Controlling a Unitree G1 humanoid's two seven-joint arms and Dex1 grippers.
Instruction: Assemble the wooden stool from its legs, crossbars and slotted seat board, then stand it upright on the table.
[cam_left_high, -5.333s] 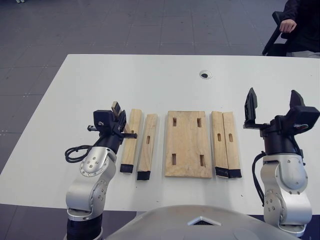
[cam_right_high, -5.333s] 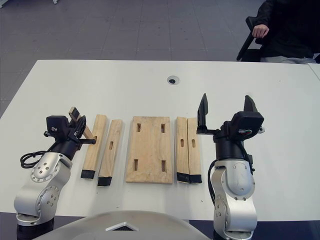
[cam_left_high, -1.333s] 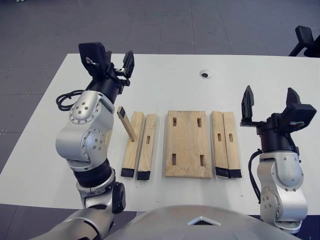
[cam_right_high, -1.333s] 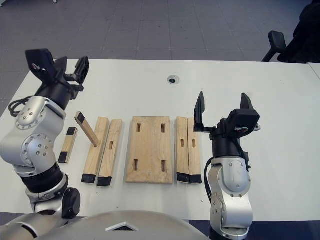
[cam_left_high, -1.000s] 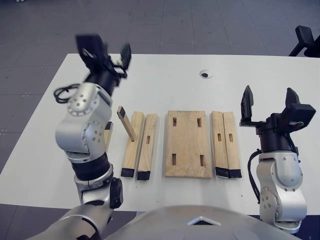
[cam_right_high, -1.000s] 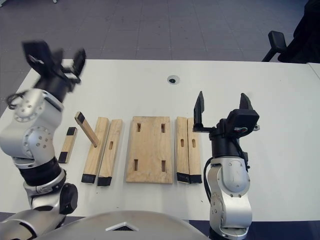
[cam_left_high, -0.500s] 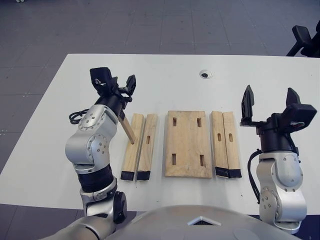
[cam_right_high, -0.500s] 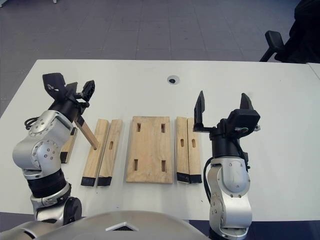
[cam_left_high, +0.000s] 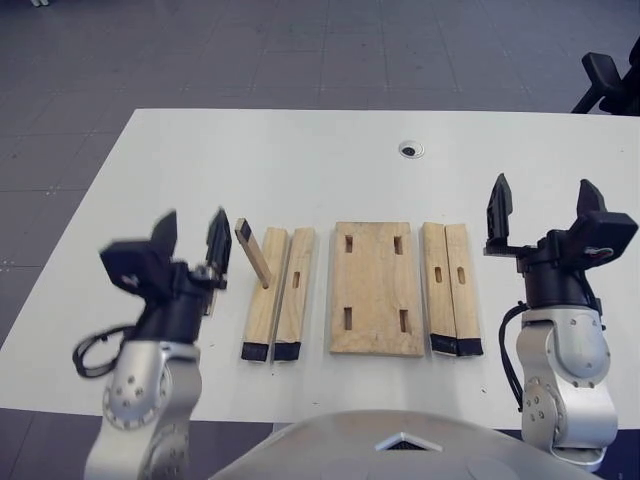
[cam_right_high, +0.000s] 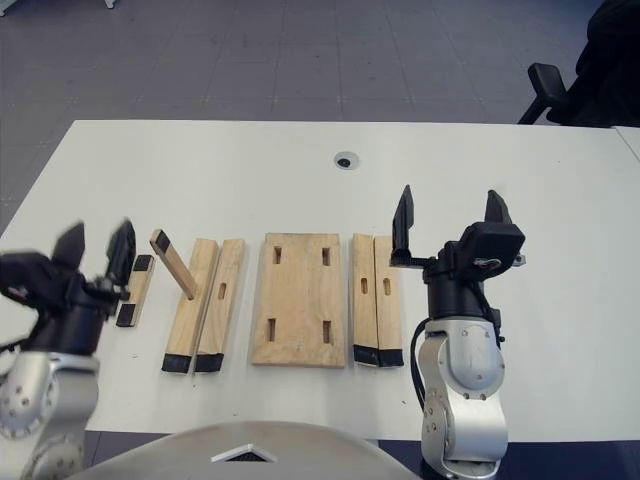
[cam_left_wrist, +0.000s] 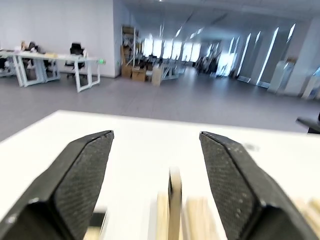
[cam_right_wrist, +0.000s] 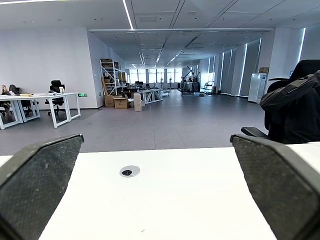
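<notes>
Open room for you over the far table (cam_left_high: 330, 170), slanted crossbar (cam_left_high: 254, 252) jutting up from the left legs (cam_left_high: 262, 310) in your path, seat board (cam_left_high: 375, 287) lying flat, passable above.

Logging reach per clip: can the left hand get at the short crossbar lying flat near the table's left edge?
Probably yes: the left hand is part open, well above the level of the short crossbar, which lies apart from the nearest leg with nothing in the way.

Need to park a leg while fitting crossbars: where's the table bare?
Bare: the far strip of table beyond the seat board, either side of the cable hole. Crowded: the row of legs from left gripper to right gripper.
</notes>
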